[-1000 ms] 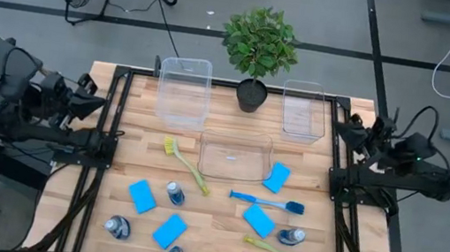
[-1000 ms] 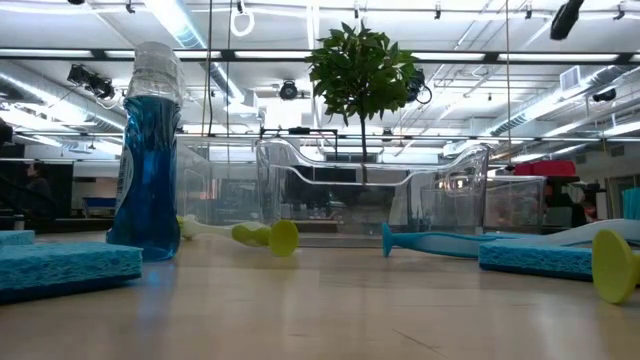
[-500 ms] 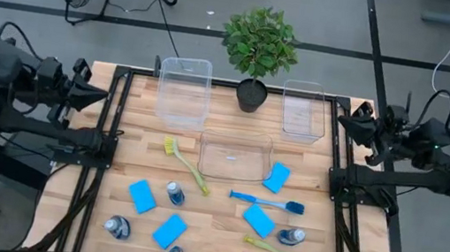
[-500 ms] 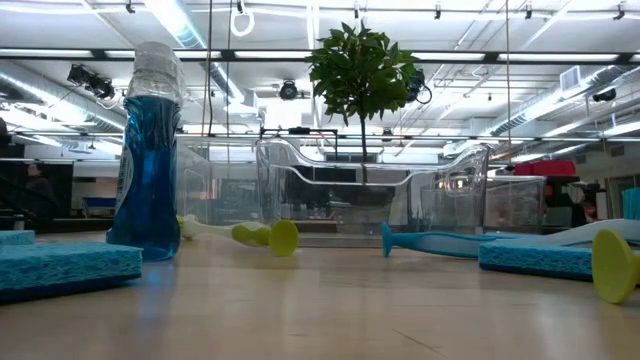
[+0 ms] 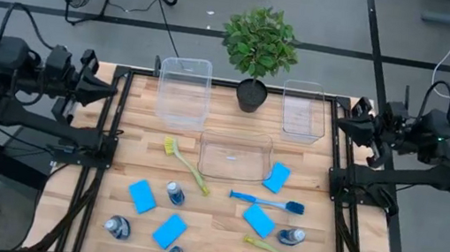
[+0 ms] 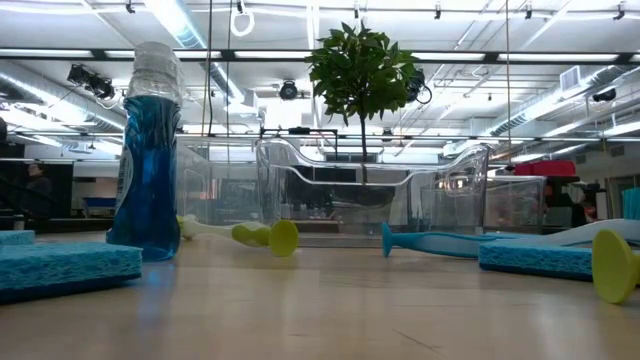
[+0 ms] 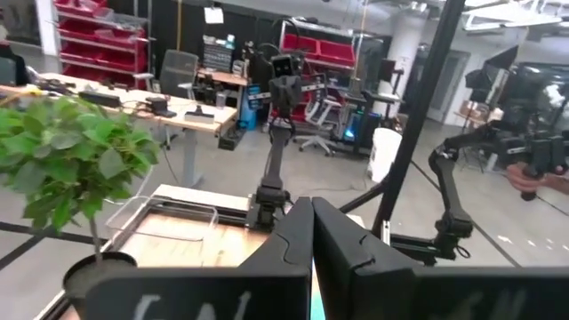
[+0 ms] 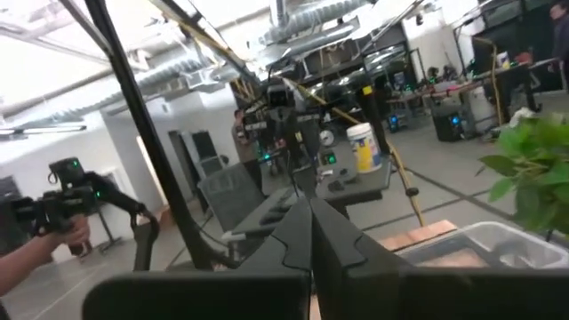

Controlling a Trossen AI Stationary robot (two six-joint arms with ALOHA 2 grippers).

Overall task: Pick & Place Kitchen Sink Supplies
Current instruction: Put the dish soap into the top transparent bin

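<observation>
Left end effector (image 5: pixel 110 88) closed, empty, raised at table's edge, right end effector (image 5: pixel 340 124) likewise

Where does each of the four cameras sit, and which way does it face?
High: overhead, straight down; both arms, left gripper, right gripper.
Low: table height, level across bottle and bins; no arm.
Left wrist: over shut left gripper toward plant.
Right wrist: over shut right gripper into room.
Shared: plant in high, low, both wrists.
</observation>
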